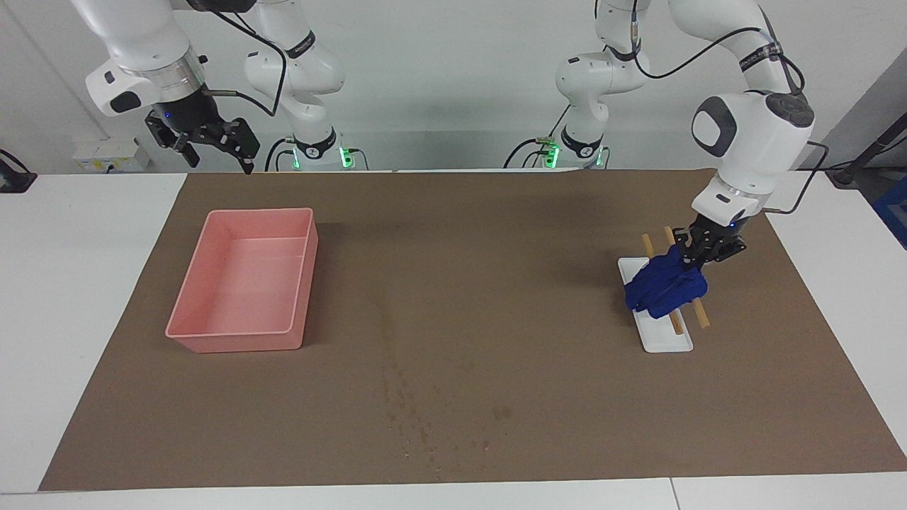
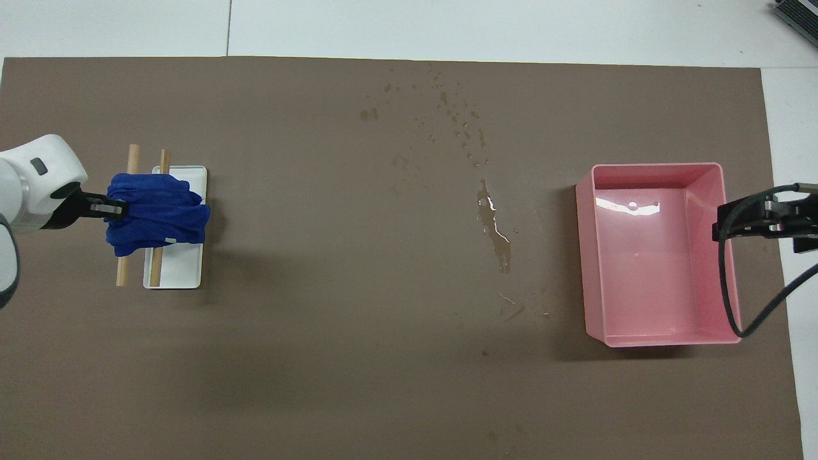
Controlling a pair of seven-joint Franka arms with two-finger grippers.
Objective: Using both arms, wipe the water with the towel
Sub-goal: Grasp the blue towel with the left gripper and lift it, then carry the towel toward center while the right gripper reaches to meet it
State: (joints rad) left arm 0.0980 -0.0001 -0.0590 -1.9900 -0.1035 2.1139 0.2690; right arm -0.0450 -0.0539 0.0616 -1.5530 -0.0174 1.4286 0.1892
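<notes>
Two arms work above the brown mat [image 1: 496,297]. Right tool [image 1: 212,145], fingers spread, waits over the mat's edge by the pink tub [image 1: 244,280]. Water [image 2: 492,220] dots the mat's middle. Left tool [image 1: 698,258] pinches the blue towel [image 1: 665,287] above the white tray [image 1: 662,338]. No writing is legible.

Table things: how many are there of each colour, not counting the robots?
Blue: 1, the towel
Pink: 1, the tub
White: 1, the tray
Wooden: 2, the sticks
Brown: 1, the mat
Total: 6
</notes>
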